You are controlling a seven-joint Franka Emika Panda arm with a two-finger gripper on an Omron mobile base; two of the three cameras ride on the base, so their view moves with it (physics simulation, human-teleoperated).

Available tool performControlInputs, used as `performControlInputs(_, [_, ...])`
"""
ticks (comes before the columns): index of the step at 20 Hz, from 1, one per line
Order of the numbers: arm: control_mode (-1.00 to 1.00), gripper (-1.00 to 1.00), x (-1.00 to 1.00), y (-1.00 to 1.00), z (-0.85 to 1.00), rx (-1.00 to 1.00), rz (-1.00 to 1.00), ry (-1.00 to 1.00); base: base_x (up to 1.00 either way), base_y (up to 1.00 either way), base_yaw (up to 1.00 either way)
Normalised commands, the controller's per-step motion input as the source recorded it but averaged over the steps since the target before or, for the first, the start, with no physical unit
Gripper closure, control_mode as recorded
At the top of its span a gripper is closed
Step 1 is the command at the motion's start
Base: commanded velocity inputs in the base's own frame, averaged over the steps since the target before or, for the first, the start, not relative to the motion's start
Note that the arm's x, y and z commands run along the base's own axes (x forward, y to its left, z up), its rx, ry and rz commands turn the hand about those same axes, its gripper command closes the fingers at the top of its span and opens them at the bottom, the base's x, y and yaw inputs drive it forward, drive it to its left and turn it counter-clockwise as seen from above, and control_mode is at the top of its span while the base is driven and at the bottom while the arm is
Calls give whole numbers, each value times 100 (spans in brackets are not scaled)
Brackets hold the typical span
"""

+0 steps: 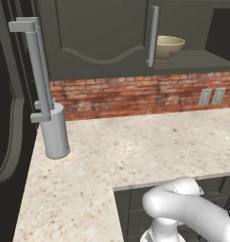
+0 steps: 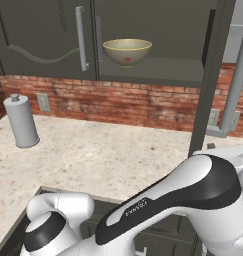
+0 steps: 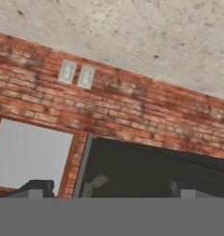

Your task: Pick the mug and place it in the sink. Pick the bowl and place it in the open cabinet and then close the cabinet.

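The bowl (image 2: 127, 51) sits on the open cabinet (image 2: 158, 70) shelf, above the speckled surface (image 1: 135, 142). Our fingers (image 3: 180, 190) stand wide, holding nothing. We judge the door stiff and light, best taken by its handle (image 2: 232, 92).

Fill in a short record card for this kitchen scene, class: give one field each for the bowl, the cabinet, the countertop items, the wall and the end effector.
bowl: wide pale cream bowl with gold-yellow rim, upright on the cabinet's inner shelf
cabinet: dark grey-green upper wall cabinet, one door swung open, silver bar handles
countertop: speckled beige stone counter with a grey cylindrical holder standing on it
wall: red brick backsplash with pale outlet plates
end effector: open, holding nothing, two dark finger tips at the hand view's bottom edge
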Motion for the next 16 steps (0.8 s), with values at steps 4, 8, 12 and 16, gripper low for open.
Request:
performControlInputs(4, [-100, -100, 36, 0, -14, 3, 0, 0, 0, 0, 0])
performControlInputs(8, [-100, -100, 32, 0, -20, 3, 0, 0, 0, 0, 0])
performControlInputs(12, [-100, -100, 24, 9, -7, 0, 1, 0, 0, 0, 0])
performControlInputs(16, [-100, -100, 17, 39, 0, 0, 0, 0, 0, 0, 0])
